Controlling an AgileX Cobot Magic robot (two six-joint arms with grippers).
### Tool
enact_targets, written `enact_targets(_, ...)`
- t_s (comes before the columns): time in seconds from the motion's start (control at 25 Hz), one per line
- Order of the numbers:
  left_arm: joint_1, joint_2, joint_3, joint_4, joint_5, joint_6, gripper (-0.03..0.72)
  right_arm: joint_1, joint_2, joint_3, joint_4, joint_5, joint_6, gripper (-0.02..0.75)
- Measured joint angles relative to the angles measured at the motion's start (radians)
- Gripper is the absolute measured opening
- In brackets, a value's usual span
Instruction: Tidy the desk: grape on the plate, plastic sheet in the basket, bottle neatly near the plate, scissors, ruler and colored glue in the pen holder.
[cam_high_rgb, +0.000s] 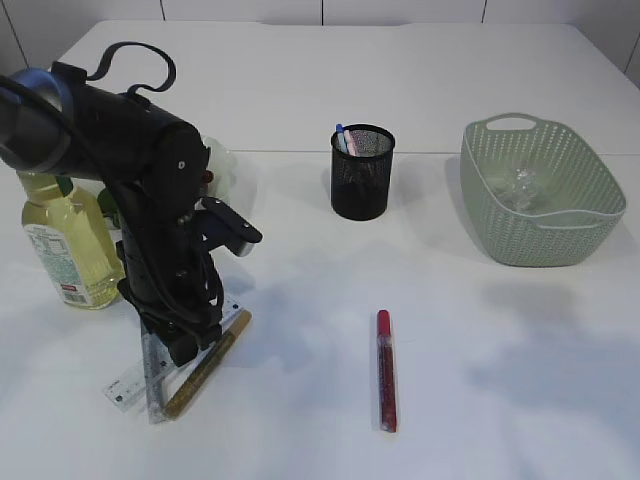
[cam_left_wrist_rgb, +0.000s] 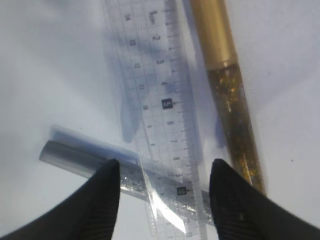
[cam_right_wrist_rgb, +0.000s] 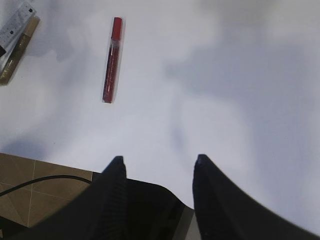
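The left gripper (cam_left_wrist_rgb: 164, 172) is being held low over the white table (cam_high_rgb: 480, 400), at about 8 o'clock of the exterior view. Its fingers (cam_left_wrist_rgb: 102, 200) are standing apart, and nothing is being gripped between them. Below them the clear ruler (cam_left_wrist_rgb: 167, 115) is lying, with the gold glitter glue (cam_left_wrist_rgb: 227, 95) just beside it at 3 o'clock, and the silver glitter glue (cam_left_wrist_rgb: 75, 157) is passing under the ruler at a slant.

The right gripper (cam_right_wrist_rgb: 157, 165) is being kept above a bare part of the table. Its fingers (cam_right_wrist_rgb: 115, 180) are also apart and empty. The red glitter glue (cam_high_rgb: 385, 370) is lying alone near 6 o'clock of the exterior view, well apart from both grippers.

The black mesh pen holder (cam_high_rgb: 361, 175) is standing near the centre, towards 12 o'clock, and a blue-tipped pen (cam_high_rgb: 342, 135) is being held in it. The green basket (cam_high_rgb: 540, 230) is placed at 2 o'clock, and a crumpled plastic sheet (cam_high_rgb: 520, 188) is seen inside it. The bottle (cam_high_rgb: 65, 250) with yellow liquid is standing upright at 9 o'clock, partly hidden by the left arm.
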Motion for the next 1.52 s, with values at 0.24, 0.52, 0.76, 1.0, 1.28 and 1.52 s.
enact_targets(0.24, 0.0, 0.0, 0.0, 0.0, -0.016, 0.023, 0.422, 0.0, 0.0, 0.0, 0.0, 0.0, 0.0, 0.358)
enact_targets(0.52, 0.0, 0.0, 0.0, 0.0, -0.016, 0.051, 0.422, 0.0, 0.0, 0.0, 0.0, 0.0, 0.0, 0.358)
enact_targets(0.76, 0.0, 0.0, 0.0, -0.015, -0.009, 0.076, 0.422, 0.0, 0.0, 0.0, 0.0, 0.0, 0.0, 0.358)
enact_targets(1.0, 0.0, 0.0, 0.0, -0.044, -0.009, 0.1, 0.421, 0.0, 0.0, 0.0, 0.0, 0.0, 0.0, 0.358)
enact_targets(1.28, 0.0, 0.0, 0.0, -0.045, -0.009, 0.103, 0.421, 0.0, 0.0, 0.0, 0.0, 0.0, 0.0, 0.358)
enact_targets(1.52, 0.0, 0.0, 0.0, -0.045, -0.01, 0.103, 0.421, 0.0, 0.0, 0.0, 0.0, 0.0, 0.0, 0.358)
